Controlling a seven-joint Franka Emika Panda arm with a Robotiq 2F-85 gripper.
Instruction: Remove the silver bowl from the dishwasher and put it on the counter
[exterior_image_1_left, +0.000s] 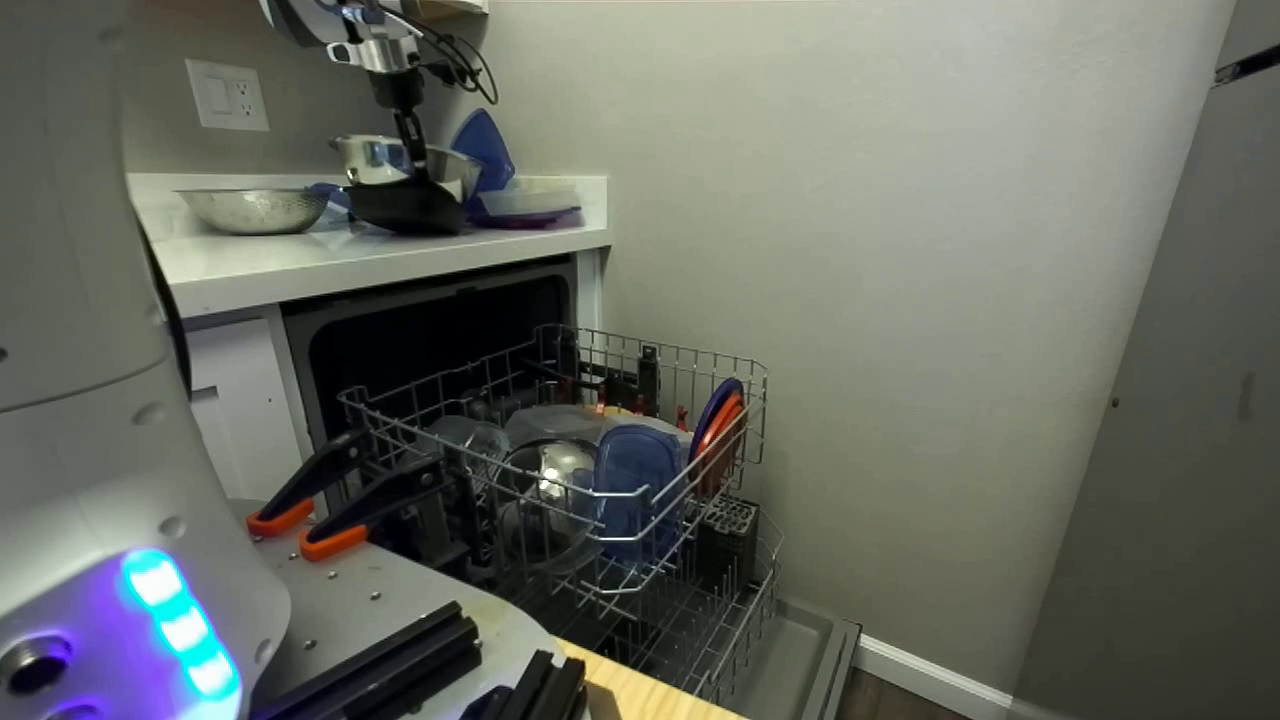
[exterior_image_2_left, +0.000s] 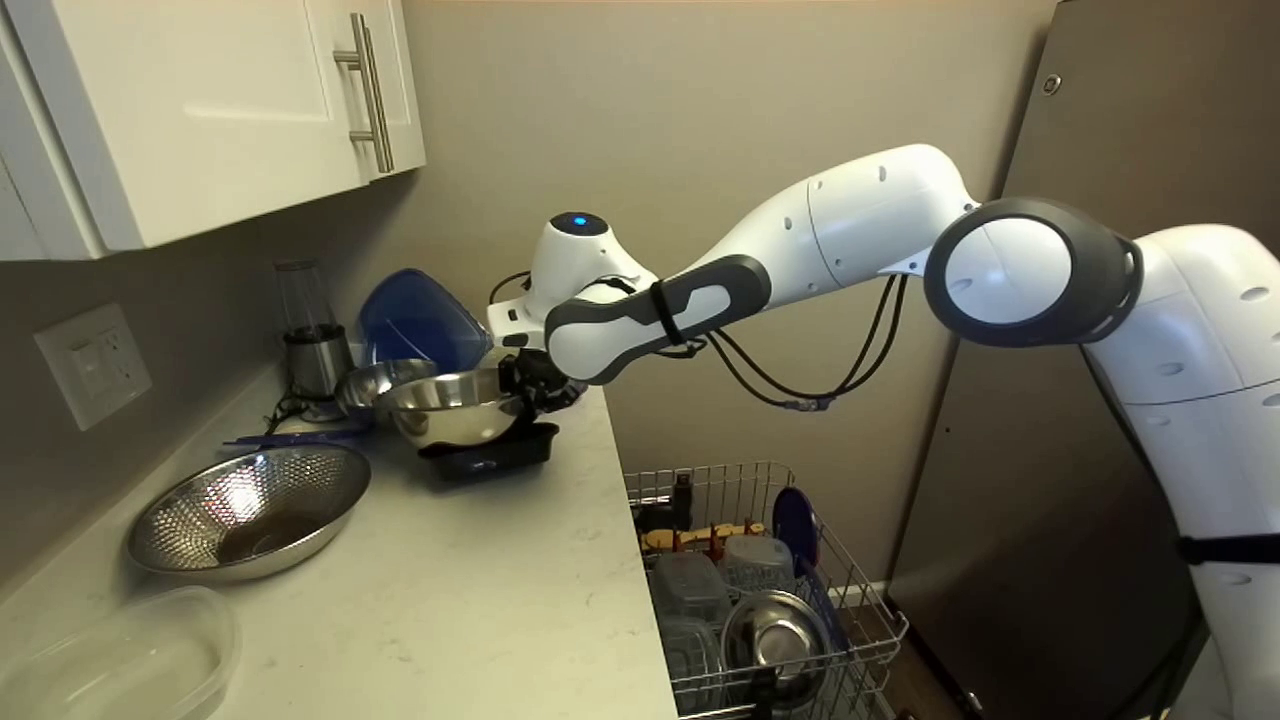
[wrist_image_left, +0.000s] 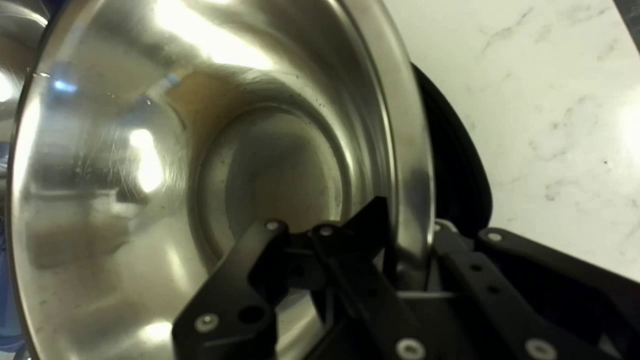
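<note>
"While the black end effector (wrist_image_left: 411, 237) is hanging over the white counter (exterior_image_2_left: 480, 580), what is it holding?"

"It's gripping the round, mirror-like, deep-sided silver bowl (exterior_image_2_left: 450, 412) by the rim, and its fingers (wrist_image_left: 372, 220) are standing nearly together, one inside the wall and one outside."

"Where is that bowl sitting?"

"It's showing over the counter, right above a low black dish (exterior_image_2_left: 495, 455); I'm not managing to tell whether the two are touching. Another shiny steel bowl (exterior_image_2_left: 383, 380) is peeking out behind it, and a wide, perforated metal bowl (exterior_image_2_left: 250, 510) is resting near them."

"And what is the built-in, dark-interiored dishwasher (exterior_image_1_left: 420, 335) holding?"

"Its grey wire rack (exterior_image_1_left: 622, 494) is carrying clear plastic containers (exterior_image_2_left: 692, 588) and a round steel bowl (exterior_image_2_left: 780, 640)."
</note>
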